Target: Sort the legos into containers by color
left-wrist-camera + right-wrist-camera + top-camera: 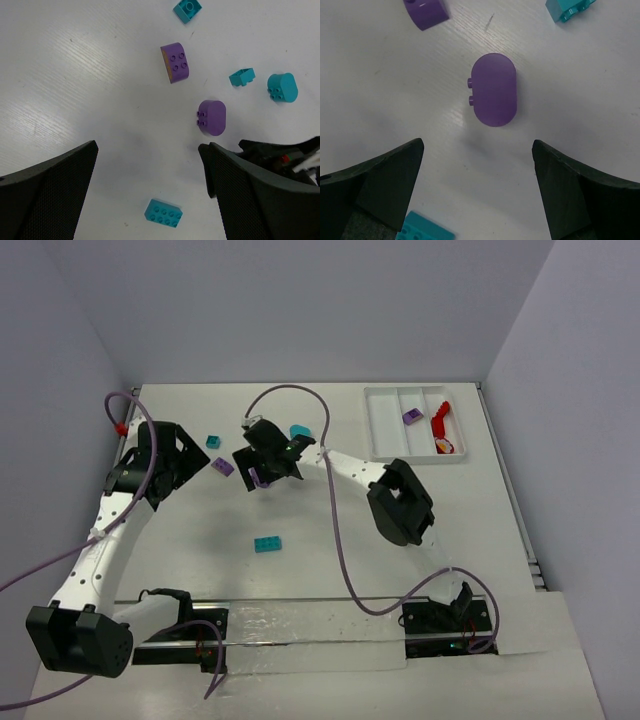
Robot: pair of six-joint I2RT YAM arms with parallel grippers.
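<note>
You are hovering the right gripper [477, 145], jaws apart, over the purple lego [494, 90] lying on the table [380, 75], well apart from the tray [420, 457]. Be centring it, then closing across its narrow width. Left gripper [148, 147] hanging nearby, jaws apart.

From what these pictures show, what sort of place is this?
Likely a robot lab workcell: a white table boxed in by grey walls, the left arm and right arm bolted at its edge, legos and a tray.
</note>
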